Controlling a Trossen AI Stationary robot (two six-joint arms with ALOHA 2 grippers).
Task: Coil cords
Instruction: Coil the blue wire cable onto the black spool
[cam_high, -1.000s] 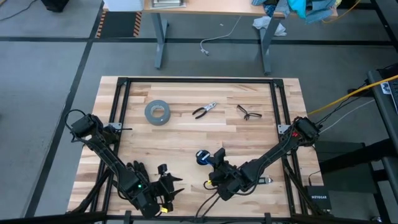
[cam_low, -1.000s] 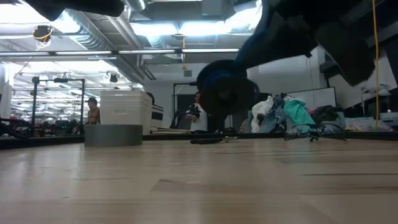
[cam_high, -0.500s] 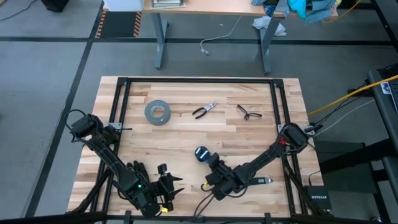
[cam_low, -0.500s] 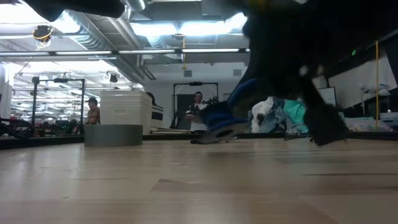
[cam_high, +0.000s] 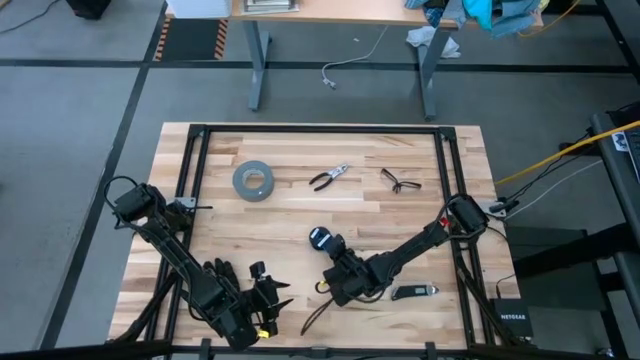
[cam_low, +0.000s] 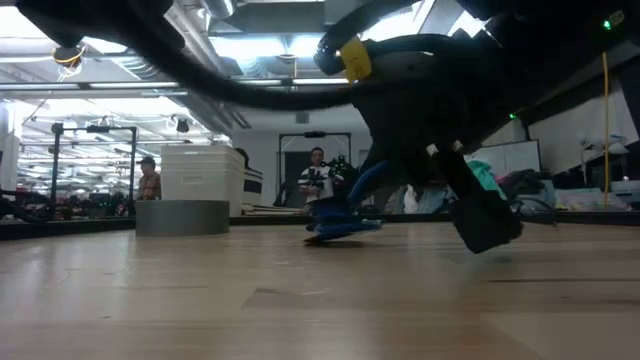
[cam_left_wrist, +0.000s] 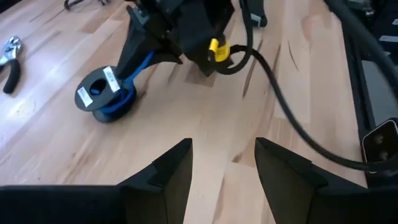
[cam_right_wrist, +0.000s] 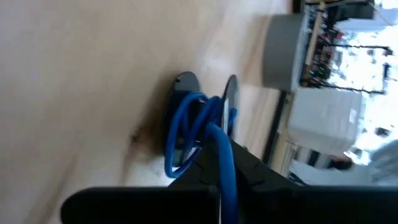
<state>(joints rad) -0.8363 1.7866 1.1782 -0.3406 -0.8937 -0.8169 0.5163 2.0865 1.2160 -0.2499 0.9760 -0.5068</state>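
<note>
The cords, blue cable wound on a small black spool, hang tilted just above the wooden tabletop a little toward the robot from the centre. A blue strand runs from the spool into the right gripper, which sits low over the tabletop just beside the spool, fingers clenched on that strand. The left gripper waits near the robot-side edge of the tabletop, well apart from the spool, fingers released and holding nothing. Farther out on the tabletop lie a grey duct tape roll, a pair of pliers and safety glasses, well apart from both grippers. A small dark tool lies beside the right arm.
</note>
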